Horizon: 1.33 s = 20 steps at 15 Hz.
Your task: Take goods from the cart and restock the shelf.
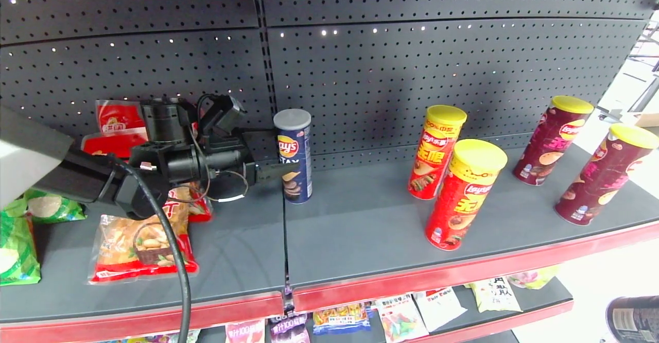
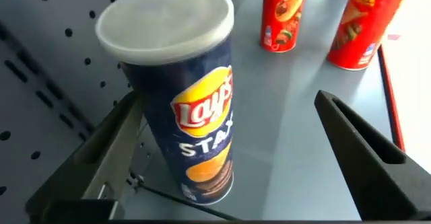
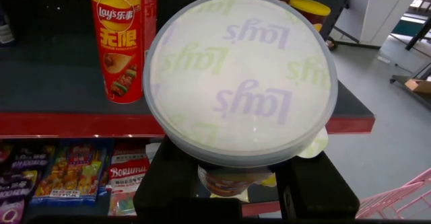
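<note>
Here we are at the shelf (image 1: 360, 229), and the left fingers (image 1: 270, 170) are spread wide around the blue can (image 1: 293, 155). The can stands upright on its base, right between them. From the left wrist, one finger sits just beside the blue can (image 2: 182, 96), maybe brushing it, hard to call. The other of the left fingers (image 2: 363, 157) stands clear on the far side. So nothing is gripped there: that can looks placed, resting on the shelf by itself near the back panel.

Now the other arm. The right fingers (image 3: 316, 190) are clamped on a second can (image 3: 242, 83), its pale lid facing the wrist camera. It hangs out in front of the shelf edge, lower than the shelf top. In the head view the second can (image 1: 633, 320) shows dark in the lower corner.

Out beyond the left fingers' tips, two red cans (image 1: 466, 193) and two maroon cans (image 1: 605, 173) stand upright on the shelf. Behind those fingers, back along the arm, lie the snack bags (image 1: 139, 245).

My read: one can is down and only needs the arm drawn back. One can is in the grip and not yet shelved, with open shelf between the blue and red cans to take it. How much stock remains in the cart, I can't say.
</note>
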{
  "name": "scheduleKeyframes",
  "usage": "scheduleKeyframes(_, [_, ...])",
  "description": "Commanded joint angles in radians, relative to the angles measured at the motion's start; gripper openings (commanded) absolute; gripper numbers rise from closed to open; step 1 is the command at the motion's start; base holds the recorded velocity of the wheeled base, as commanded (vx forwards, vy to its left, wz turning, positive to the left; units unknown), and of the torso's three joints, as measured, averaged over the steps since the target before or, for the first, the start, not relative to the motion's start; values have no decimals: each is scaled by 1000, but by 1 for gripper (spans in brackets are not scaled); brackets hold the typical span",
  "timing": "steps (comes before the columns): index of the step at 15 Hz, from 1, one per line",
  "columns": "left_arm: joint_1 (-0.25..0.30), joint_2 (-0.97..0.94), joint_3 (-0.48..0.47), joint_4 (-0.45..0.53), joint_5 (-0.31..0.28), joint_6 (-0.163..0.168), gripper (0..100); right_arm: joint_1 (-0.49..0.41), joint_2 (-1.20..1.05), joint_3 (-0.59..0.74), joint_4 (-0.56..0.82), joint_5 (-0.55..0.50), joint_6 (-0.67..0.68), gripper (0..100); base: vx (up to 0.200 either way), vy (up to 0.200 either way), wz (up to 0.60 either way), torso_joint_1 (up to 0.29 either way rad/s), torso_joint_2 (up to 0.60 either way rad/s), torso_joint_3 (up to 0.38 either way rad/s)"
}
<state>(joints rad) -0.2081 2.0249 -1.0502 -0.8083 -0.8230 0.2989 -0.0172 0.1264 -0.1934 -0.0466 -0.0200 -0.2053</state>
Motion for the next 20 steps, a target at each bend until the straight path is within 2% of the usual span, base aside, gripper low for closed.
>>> scheduleKeyframes(1, [24, 20, -4, 0, 1, 25, 100, 0, 2, 0, 1, 0, 0, 0, 0, 0, 0, 0, 0, 0])
scheduleKeyframes(3, [59, 51, -19, -2, -2, 72, 100, 0, 2, -1, -1, 0, 0, 0, 0, 0, 0, 0, 0, 0])
scheduleKeyframes(7, [62, 52, -36, 0, -16, 74, 100, 0, 1, 0, -1, 0, 0, 0, 0, 0, 0, 0, 0, 0])
scheduleKeyframes(9, [62, 60, -37, -2, -44, 75, 100, -1, 1, -1, 1, 0, 0, 0, 0, 0, 0, 0, 0, 0])
scheduleKeyframes(15, [59, 112, -151, -14, -38, 74, 100, -1, 4, 2, 1, -1, 0, 0, 0, 0, 0, 0, 0, 0])
scheduleKeyframes(20, [45, 118, -151, -17, -38, 75, 100, -1, 2, 0, 1, -15, 1, 0, 0, 0, 0, 0, 0, 0])
